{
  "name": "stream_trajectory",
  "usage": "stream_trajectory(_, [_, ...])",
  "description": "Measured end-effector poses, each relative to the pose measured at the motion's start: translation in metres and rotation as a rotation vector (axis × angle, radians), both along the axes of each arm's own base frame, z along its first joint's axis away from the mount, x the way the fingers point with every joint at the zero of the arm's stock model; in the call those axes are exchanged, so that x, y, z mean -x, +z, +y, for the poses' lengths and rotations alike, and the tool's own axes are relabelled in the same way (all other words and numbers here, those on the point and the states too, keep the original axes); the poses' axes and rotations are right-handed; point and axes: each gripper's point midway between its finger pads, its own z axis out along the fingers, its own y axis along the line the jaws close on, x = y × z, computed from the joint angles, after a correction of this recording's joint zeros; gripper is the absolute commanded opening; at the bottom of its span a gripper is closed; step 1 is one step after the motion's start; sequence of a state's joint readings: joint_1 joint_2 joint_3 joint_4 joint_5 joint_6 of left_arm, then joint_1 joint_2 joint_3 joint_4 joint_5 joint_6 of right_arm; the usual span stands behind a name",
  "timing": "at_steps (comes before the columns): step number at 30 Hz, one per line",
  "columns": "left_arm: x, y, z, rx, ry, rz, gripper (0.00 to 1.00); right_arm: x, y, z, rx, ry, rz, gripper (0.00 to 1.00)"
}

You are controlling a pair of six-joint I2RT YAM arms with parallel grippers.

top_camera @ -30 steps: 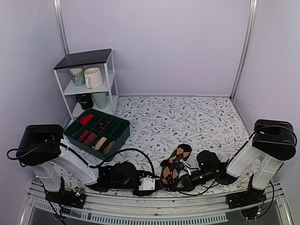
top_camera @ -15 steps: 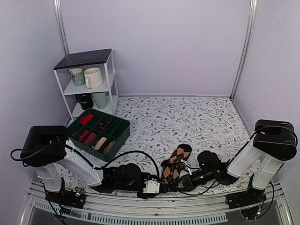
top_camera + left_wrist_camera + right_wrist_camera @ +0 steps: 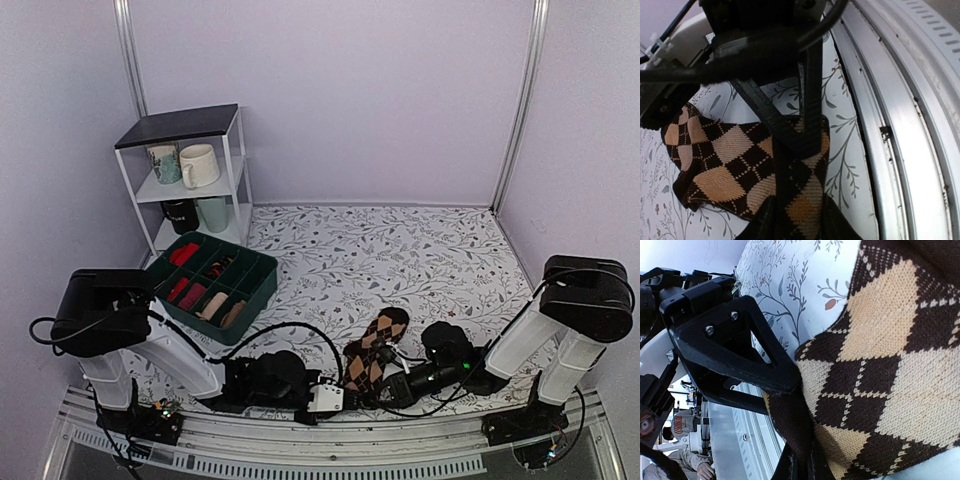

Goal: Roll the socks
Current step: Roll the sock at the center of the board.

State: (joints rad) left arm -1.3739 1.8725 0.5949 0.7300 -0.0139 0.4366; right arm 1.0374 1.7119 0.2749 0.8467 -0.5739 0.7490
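A pair of brown and tan argyle socks (image 3: 376, 343) lies flat near the table's front edge. It also shows in the left wrist view (image 3: 725, 160) and the right wrist view (image 3: 890, 365). My left gripper (image 3: 338, 397) is at the socks' near end, and its jaws (image 3: 797, 225) close on a fold of the sock. My right gripper (image 3: 372, 392) meets it from the right and is shut (image 3: 800, 467) on the dark cuff edge. The two grippers almost touch.
A green divided organiser (image 3: 160, 283) holding rolled socks stands at the left. A white shelf (image 3: 232, 150) with mugs is behind it. The metal rail of the table's front edge (image 3: 900, 125) runs right beside both grippers.
My left gripper has slid right along the front edge to the socks' near end. The right gripper and the socks have stayed put.
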Motion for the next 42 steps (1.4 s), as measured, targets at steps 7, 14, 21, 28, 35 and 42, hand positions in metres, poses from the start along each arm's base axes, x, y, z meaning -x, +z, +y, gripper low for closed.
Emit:
stream_trajectory(7, [0.0,-0.002,0.001,0.0,0.011,0.018,0.0,0.0,0.0,0.0,0.0,0.0,0.0,0.0])
stream_trajectory(14, [0.002,-0.002,0.0,0.0,0.01,0.033,0.0,0.0,0.0,0.0,-0.001,0.003,-0.002,0.15])
stream_trajectory(21, [0.004,-0.002,-0.006,-0.056,0.028,0.149,0.0,-0.007,0.015,-0.009,0.005,-0.037,-0.08,0.33])
stream_trajectory(28, [0.005,-0.003,-0.005,-0.114,0.06,0.31,0.0,-0.024,0.069,-0.027,-0.09,-0.125,-0.327,0.36])
stream_trajectory(35, [0.0,-0.003,-0.004,-0.149,0.087,0.448,0.0,0.001,0.046,-0.045,-0.039,-0.053,-0.562,0.38])
stream_trajectory(42, [0.0,-0.005,-0.007,-0.172,0.078,0.537,0.0,0.014,0.035,-0.032,0.045,0.049,-0.888,0.39])
